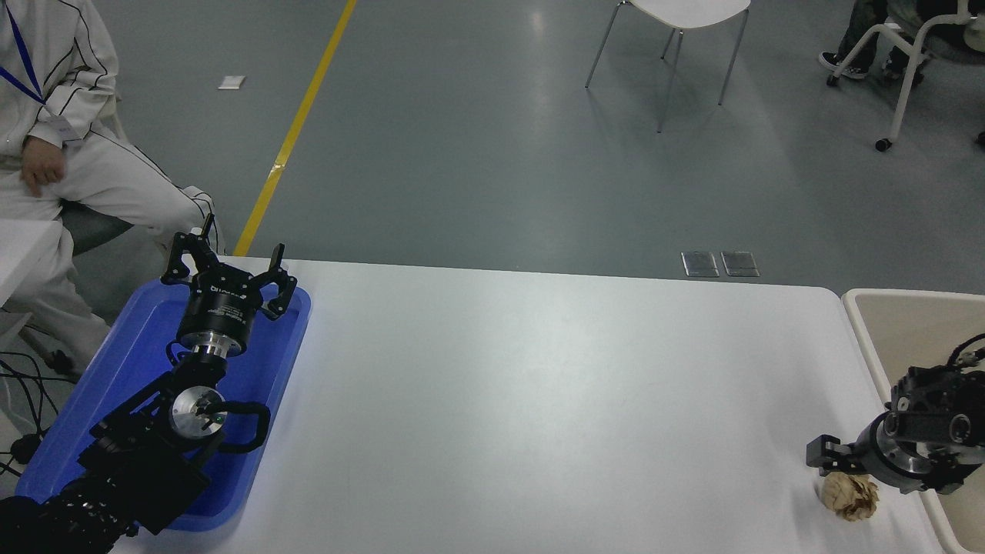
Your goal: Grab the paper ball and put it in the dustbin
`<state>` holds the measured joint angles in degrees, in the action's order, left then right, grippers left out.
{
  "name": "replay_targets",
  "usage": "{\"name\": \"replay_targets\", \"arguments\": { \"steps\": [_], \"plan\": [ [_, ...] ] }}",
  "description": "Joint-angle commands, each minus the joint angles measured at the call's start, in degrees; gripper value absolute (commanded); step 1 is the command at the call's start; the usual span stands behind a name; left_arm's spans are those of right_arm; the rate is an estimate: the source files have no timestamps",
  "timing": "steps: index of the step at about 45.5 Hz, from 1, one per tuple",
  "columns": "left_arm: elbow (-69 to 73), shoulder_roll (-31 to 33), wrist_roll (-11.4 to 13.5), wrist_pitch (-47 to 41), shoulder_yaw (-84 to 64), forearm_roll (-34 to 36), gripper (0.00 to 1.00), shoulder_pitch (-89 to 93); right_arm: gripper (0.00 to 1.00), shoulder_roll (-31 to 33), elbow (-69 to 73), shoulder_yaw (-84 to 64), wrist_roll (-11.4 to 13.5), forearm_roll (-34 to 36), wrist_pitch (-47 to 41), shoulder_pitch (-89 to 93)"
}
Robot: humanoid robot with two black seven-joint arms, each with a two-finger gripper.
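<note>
Paper ball (pixel 849 496): a small crumpled wad of tan-beige paper, irregular in outline, its surface wrinkled into folds with darker creases between lighter ridges. It rests on the white table (pixel 539 400) near the table's right front corner, close beside the dustbin's near wall but not inside it.

Dustbin (pixel 860 323): cream-beige, with a thick rounded rim and smooth inner walls, standing against the right end of the table; only its left part is in view.

Right gripper (pixel 827 459): enters from the right edge above the dustbin's rim, wrist with a silver ring, black fingers pointing left and downward directly over the paper ball. One black fingertip (pixel 820 453) shows just above and left of the ball; the ball's upper edge sits at or under the finger assembly. The fingers are spread, not pinching the paper; whether they touch it cannot be told from this view.

Left gripper (pixel 229 271): parked at lower left above a shallow blue tray (pixel 115 369), fingers spread apart and holding nothing.

A person in white clothing (pixel 69 154) sits beyond the table's left far corner. White chairs (pixel 677 31) stand on the grey floor further back
</note>
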<state>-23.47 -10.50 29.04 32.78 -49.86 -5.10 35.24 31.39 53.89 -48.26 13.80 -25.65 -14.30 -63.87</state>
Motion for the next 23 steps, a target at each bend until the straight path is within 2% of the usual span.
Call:
{"name": "replay_targets", "arguments": {
  "steps": [1,7,12,14,15,20,23],
  "plan": [
    [0.0,0.0,0.0,0.0,0.0,0.0,1.00,0.0,0.97,-0.6,-0.1,0.3,0.0,0.2,0.6,0.8],
    [0.0,0.0,0.0,0.0,0.0,0.0,1.00,0.0,0.93,-0.7,0.0,2.0,0.0,0.3,0.5,1.6],
    [0.0,0.0,0.0,0.0,0.0,0.0,1.00,0.0,0.83,-0.9,0.0,2.9,0.0,0.3,0.6,2.3],
    [0.0,0.0,0.0,0.0,0.0,0.0,1.00,0.0,0.75,-0.9,0.0,2.9,0.1,0.3,0.6,2.8],
    [0.0,0.0,0.0,0.0,-0.1,0.0,1.00,0.0,0.68,-0.9,0.0,3.0,0.1,0.8,0.6,3.1],
    [0.0,0.0,0.0,0.0,0.0,0.0,1.00,0.0,0.54,-0.9,0.0,2.9,0.1,4.8,0.6,3.3],
    [0.0,0.0,0.0,0.0,0.0,0.0,1.00,0.0,0.38,-0.9,0.0,2.9,0.1,7.5,0.5,3.4]
  ]
}}
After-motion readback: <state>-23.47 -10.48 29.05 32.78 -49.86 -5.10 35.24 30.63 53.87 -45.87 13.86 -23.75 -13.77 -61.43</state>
